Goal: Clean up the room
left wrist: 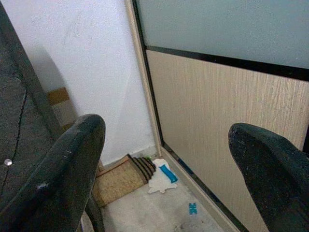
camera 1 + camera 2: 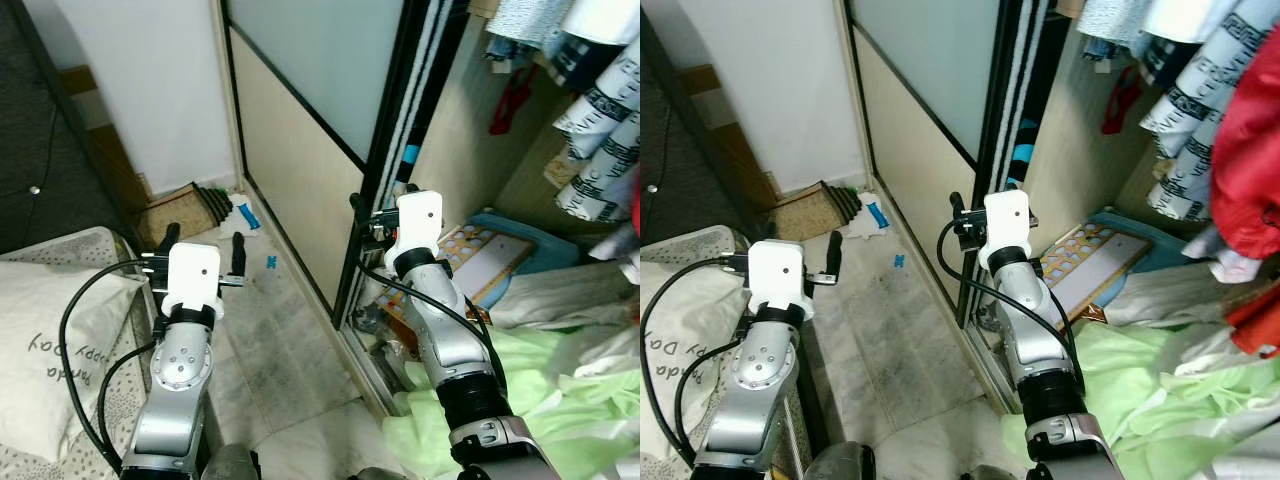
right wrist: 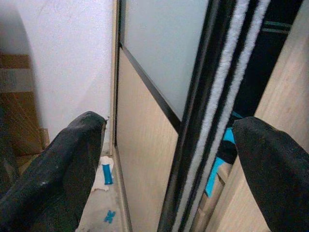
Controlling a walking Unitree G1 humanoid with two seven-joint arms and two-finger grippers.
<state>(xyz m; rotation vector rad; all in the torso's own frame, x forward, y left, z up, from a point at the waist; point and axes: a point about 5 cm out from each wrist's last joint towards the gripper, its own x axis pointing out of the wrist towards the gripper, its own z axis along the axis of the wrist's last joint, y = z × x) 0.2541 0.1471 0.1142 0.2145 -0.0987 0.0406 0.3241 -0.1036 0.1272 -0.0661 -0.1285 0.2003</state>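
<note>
Right wrist view: right gripper (image 3: 166,159), fingers spread and empty, straddles the sliding door's edge (image 3: 212,121) (a bump could derail it); left gripper (image 2: 195,258) gapes beside the door.

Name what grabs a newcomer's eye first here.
The sliding wardrobe door stands dead ahead, with the right end effector open at its black edge. Pale green bedding spills from the open wardrobe on the right, beneath hanging clothes. White-and-blue litter lies in the far floor corner.

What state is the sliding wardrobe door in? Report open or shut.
Open. The sliding wardrobe door is pushed aside, exposing hanging clothes and a green sheet inside. The right gripper is at its edge.
</note>
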